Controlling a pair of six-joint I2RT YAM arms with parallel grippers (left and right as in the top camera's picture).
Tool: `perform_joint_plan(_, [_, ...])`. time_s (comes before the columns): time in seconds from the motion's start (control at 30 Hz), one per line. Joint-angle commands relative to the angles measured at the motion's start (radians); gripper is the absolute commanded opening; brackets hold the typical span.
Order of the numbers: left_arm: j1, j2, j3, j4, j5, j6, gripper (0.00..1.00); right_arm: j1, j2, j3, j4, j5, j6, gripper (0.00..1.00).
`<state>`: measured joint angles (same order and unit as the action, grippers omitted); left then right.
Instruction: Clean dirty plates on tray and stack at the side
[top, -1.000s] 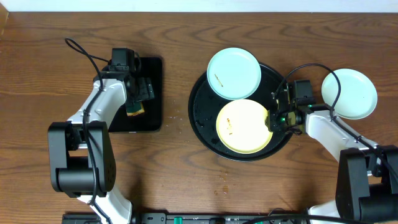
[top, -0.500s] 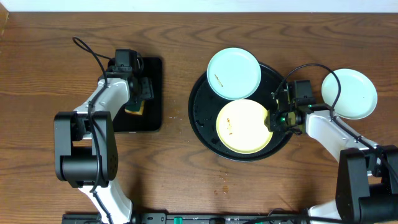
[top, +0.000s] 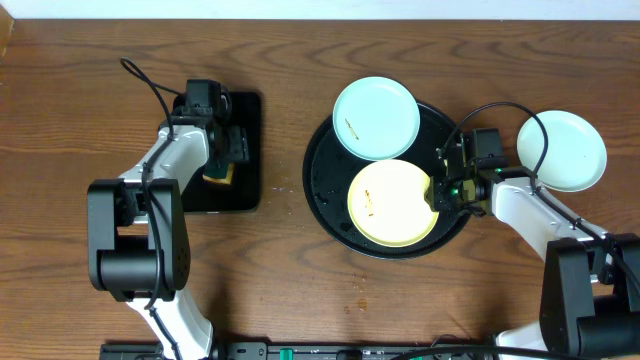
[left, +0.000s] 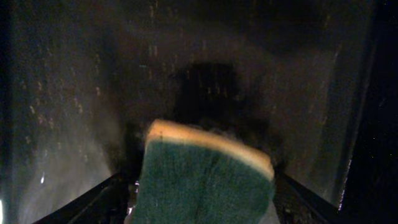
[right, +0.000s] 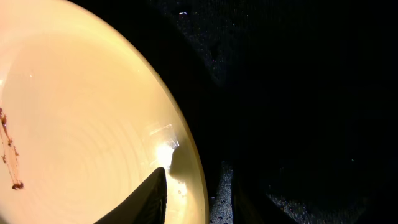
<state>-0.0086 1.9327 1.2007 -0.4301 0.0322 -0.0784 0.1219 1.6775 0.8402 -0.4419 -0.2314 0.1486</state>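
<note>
Round tray (top: 322, 185) right of desk centre carries yellow plate (top: 390, 205), rim between open right gripper (top: 437, 192) jaws. One mint plate (top: 375, 118) overlaps its far rim, second mint plate (top: 561, 150) near right edge. Left gripper (top: 221, 170) jaws open around sponge (left: 205, 180).

Brown wood-grain tabletop (top: 300, 290), pale strip (top: 320, 8) along far edge

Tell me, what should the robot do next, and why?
Probably close the left gripper, which seems open around the sponge, and carry it toward the yellow plate: the right gripper straddles that plate's rim, and its brown smear is unwiped.
</note>
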Motion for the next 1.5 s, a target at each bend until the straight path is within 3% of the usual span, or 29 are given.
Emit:
perform_joint_plan(0.0, [-0.003,-0.016,-0.005,-0.057,0.002,0.006,0.75,0.016,0.022,-0.027,0.008,0.028,0.004,0.33])
perform_joint_plan(0.3, [-0.003,-0.018,-0.005,-0.278,0.002,-0.012,0.75,0.016,0.022,-0.027,0.009,0.028,0.004,0.34])
perform_joint_plan(0.33, [-0.003,-0.018,-0.005,-0.276,0.002,-0.012,0.71,0.016,0.022,-0.027,0.009,0.028,0.004,0.34])
perform_joint_plan(0.4, [-0.003,-0.018,-0.005,-0.259,0.002,-0.011,0.42,0.016,0.022,-0.027,0.010,0.028,0.004,0.34])
perform_joint_plan(0.43, [-0.003,-0.018,-0.005,-0.247,0.002,-0.011,0.33,0.016,0.022,-0.027,0.010,0.028,0.004,0.34])
perform_joint_plan(0.5, [-0.003,-0.018,-0.005,-0.223,0.002,-0.011,0.20,0.016,0.022,-0.027,0.009,0.028,0.004,0.34])
perform_joint_plan(0.57, [-0.003,-0.018,-0.005,-0.208,0.002,-0.011,0.14,0.016,0.022,-0.027,0.009,0.028,0.004,0.34])
perform_joint_plan(0.6, [-0.003,-0.018,-0.005,-0.206,0.002,-0.011,0.15,0.016,0.022,-0.027,0.009,0.028,0.004,0.34])
perform_joint_plan(0.63, [-0.003,-0.018,-0.005,-0.207,0.002,-0.011,0.23,0.016,0.023,-0.027,0.009,0.028,0.004,0.34])
perform_joint_plan(0.67, [-0.003,-0.019,-0.003,-0.210,0.002,-0.011,0.41,0.016,0.022,-0.027,0.009,0.028,0.004,0.35])
perform_joint_plan(0.7, [-0.003,-0.019,0.000,-0.219,0.002,-0.011,0.67,0.016,0.022,-0.027,0.009,0.028,0.004,0.34])
perform_joint_plan(0.73, [-0.003,-0.020,0.008,-0.233,0.002,-0.011,0.76,0.016,0.022,-0.027,0.009,0.028,0.004,0.35])
perform_joint_plan(0.87, [-0.003,-0.034,0.048,-0.261,0.001,-0.011,0.80,0.016,0.022,-0.027,0.010,0.028,0.004,0.35])
perform_joint_plan(1.23, [-0.003,-0.005,-0.011,-0.005,0.002,-0.008,0.80,0.016,0.022,-0.027,0.009,0.028,0.004,0.37])
perform_joint_plan(1.27, [-0.003,0.002,-0.012,0.001,0.002,-0.008,0.75,0.016,0.022,-0.027,0.009,0.028,0.004,0.37])
perform_joint_plan(1.4, [-0.003,0.008,-0.012,0.013,0.002,-0.008,0.39,0.016,0.023,-0.027,0.012,0.029,0.004,0.41])
perform_joint_plan(1.47, [-0.003,0.008,-0.012,0.010,0.002,-0.008,0.28,0.016,0.023,-0.027,0.014,0.029,0.003,0.61])
